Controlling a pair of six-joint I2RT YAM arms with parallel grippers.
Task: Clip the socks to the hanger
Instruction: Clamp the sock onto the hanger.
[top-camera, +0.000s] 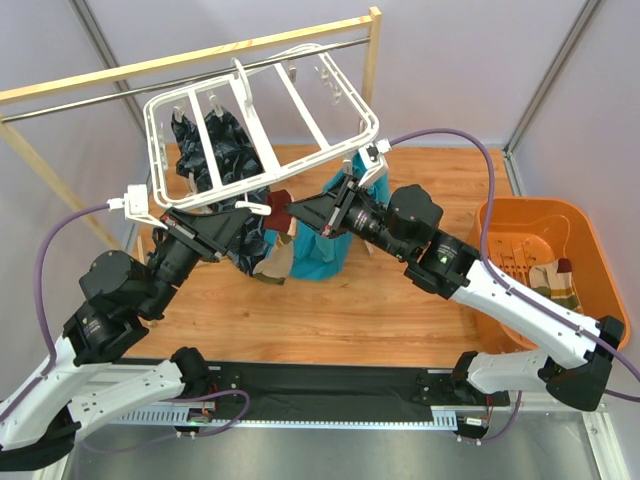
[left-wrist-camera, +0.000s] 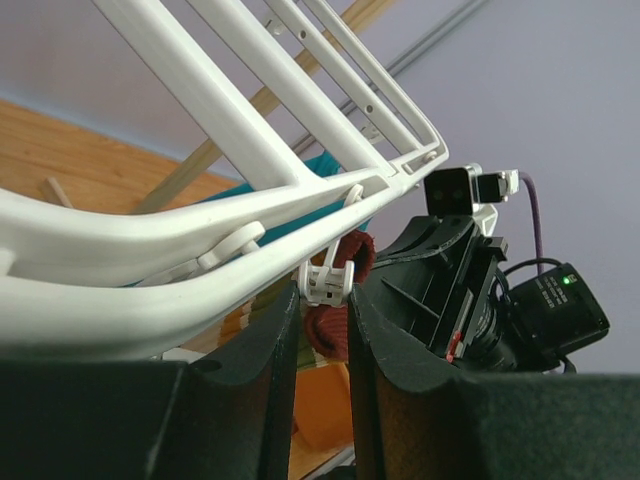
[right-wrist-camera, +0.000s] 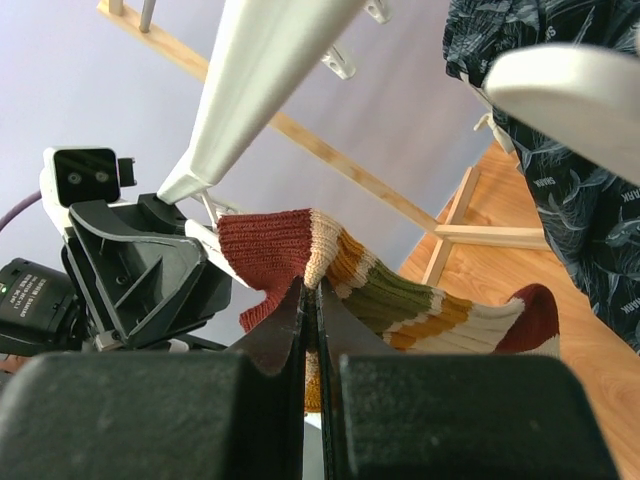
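On my right wrist view, the right end effector (right-wrist-camera: 311, 292) is clenched on a striped sock (right-wrist-camera: 400, 295), pinching it just past its maroon cuff. The sock hangs off to the side, in cream, green and ochre bands with a maroon toe. On the left wrist view, the left end effector (left-wrist-camera: 325, 300) is closed on a small white clip (left-wrist-camera: 328, 281) that dangles from the near rim of the hanger (left-wrist-camera: 120, 260). The maroon cuff sits just behind that clip. From above, both meet over the wooden tabletop (top-camera: 380, 300). More socks (top-camera: 555, 280) lie in the orange basket (top-camera: 585, 240) at right. Behind, a teal cloth (top-camera: 325, 255) and a navy patterned cloth (top-camera: 215, 140) hang from the frame, which is hooked on the wooden rack (top-camera: 200, 57).
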